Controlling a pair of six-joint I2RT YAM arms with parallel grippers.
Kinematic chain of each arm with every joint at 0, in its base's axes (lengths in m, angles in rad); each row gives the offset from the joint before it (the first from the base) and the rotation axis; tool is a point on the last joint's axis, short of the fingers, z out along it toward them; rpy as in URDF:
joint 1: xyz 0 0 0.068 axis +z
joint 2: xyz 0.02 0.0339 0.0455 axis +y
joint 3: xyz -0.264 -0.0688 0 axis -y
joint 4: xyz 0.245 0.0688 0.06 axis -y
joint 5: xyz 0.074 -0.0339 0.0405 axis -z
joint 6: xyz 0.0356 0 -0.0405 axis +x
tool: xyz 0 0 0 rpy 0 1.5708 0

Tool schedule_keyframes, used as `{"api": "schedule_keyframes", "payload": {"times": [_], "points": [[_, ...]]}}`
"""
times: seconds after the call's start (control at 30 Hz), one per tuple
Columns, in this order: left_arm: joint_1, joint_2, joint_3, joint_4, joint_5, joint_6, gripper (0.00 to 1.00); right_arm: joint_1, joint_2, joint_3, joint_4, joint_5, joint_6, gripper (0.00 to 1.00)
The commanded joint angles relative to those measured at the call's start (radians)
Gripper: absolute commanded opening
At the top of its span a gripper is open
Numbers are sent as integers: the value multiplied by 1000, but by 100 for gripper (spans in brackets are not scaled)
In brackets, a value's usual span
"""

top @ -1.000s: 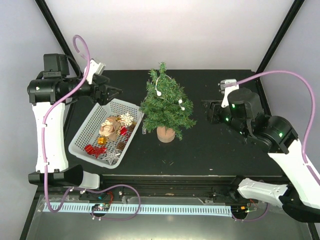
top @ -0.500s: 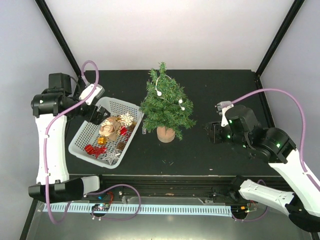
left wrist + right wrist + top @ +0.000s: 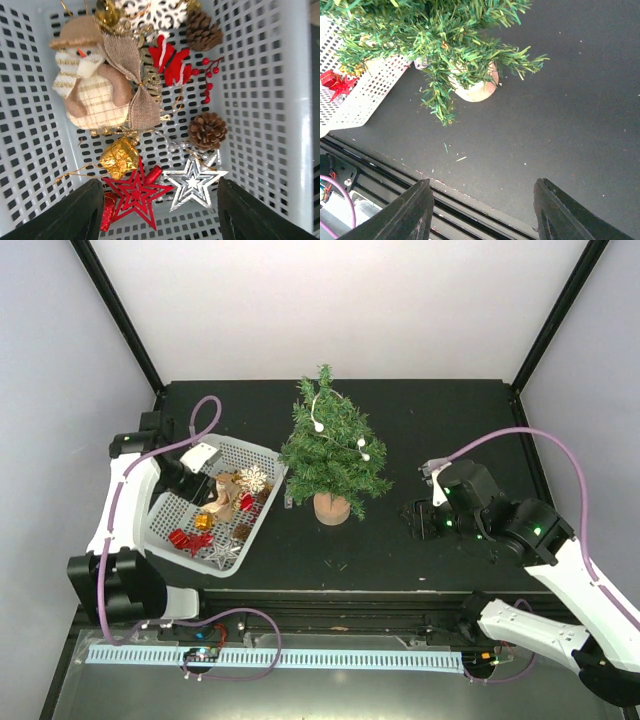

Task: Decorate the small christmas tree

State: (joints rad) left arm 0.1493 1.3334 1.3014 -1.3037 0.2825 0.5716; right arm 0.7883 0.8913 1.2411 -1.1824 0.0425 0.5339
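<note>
The small christmas tree [image 3: 332,445] stands mid-table on its tan wooden base [image 3: 332,508], a string of white beads across its branches; in the right wrist view the tree [image 3: 435,35] fills the top left. My left gripper [image 3: 192,483] hangs open over the white basket [image 3: 165,520]. Between its fingers in the left wrist view [image 3: 160,215] lie a red star [image 3: 135,192] and a silver star [image 3: 194,181], neither held. Close by are a gold foil box [image 3: 119,157] and a snowman [image 3: 92,85]. My right gripper [image 3: 415,518] is open and empty right of the tree, low over the bare table [image 3: 482,210].
The basket wall [image 3: 270,100] also encloses two pine cones [image 3: 207,130], a red berry sprig [image 3: 209,80] and a white snowflake [image 3: 150,10]. The table's front rail [image 3: 395,175] runs just beyond my right fingers. The basket sits against the tree's left side.
My left arm has swung from the basket's far corner down over its contents, jaws narrowing somewhat. My right arm has moved nearer and lower, toward the tree's right side.
</note>
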Motion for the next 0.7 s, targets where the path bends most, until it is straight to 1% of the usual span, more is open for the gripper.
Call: {"api": "schedule_keyframes", "payload": {"times": [0.0,0.1,0.3,0.4,0.47,0.67], "points": [[4,55,-40,141,-64,-24,62,-3,-6,-22,10,-21,26,56],[5,128,-25,182,-53,-54,57,-3,-6,-33,8,-20,47,56],[1,269,24,205,37,-62,52,-2,19,-46,21,-25,79,56],[-2,318,29,224,51,-60,46,-3,30,-39,24,-30,103,56],[-3,345,33,232,62,-57,45,-4,35,-40,30,-34,116,56],[-4,402,28,275,59,-62,47,-2,55,-27,27,-34,130,56]]}}
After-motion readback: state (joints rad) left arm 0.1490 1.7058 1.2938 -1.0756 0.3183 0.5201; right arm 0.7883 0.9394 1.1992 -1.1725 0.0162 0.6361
